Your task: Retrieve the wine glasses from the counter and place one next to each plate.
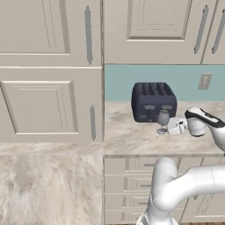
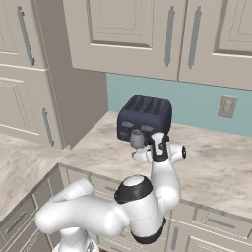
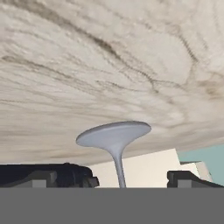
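The step in hand looks like the grasp of one glass [image 1: 163, 118], which stands upright on the tabletop [image 1: 127, 132] just in front of the toaster [image 1: 154, 101], at about 5 o'clock from it in the left base view. The gripper [image 1: 172, 127] lies sideways at the glass's 3 o'clock, its fingers [image 3: 188, 178] spread wide and released, holding nothing. In the hand view the stem runs up between the two tips toward the round foot [image 3: 114, 133], so the line-up seems good. To do it well, I would close slowly on the stem, keeping the fingers level with the tabletop so the foot is not tipped, and lift straight up before swinging away, since the toaster sits close behind and a sideways pull could knock the bowl against it. A thin stem may slip or pivot in the grip, so a hold near the bowl's base should steady it. Hard to tell: whether the tips already touch the stem, as the bowl is cut off at the hand view's lower edge; in the right base view the gripper covers the glass's stem and foot.
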Tool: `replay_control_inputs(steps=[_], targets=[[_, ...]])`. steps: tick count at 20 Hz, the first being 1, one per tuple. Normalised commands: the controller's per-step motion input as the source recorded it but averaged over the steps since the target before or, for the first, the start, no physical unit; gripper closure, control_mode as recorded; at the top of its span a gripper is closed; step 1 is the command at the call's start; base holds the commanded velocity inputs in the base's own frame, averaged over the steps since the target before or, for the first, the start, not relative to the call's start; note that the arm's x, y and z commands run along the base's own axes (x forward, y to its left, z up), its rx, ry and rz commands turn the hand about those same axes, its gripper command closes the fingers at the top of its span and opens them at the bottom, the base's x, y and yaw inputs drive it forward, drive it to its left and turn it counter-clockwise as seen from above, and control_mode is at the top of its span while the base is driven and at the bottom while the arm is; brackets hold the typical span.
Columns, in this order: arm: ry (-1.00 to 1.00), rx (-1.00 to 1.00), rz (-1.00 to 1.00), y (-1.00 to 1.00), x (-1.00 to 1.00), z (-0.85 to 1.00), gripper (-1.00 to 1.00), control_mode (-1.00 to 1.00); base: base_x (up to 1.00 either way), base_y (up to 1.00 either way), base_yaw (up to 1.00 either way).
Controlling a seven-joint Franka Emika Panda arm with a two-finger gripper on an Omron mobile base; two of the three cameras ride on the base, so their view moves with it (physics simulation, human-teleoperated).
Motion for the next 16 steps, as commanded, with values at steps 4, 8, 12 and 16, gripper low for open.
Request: replay_control_inputs(steps=[4, 8, 12, 16], targets=[[0.00, 0.00, 0.00, 0.00, 0.09, 0.00, -1.00, -1.00, 0.00, 0.00, 0.00], [0.00, 0.00, 0.00, 0.01, 0.01, 0.00, -1.00, -1.00, 0.00, 0.00, 0.00], [0.00, 0.00, -0.01, 0.14, 0.03, -0.01, -1.00, -1.00, 0.00, 0.00, 0.00], [0.00, 0.00, -0.04, 0.21, 0.05, -0.10, -1.00, -1.00, 0.00, 0.00, 0.00]])
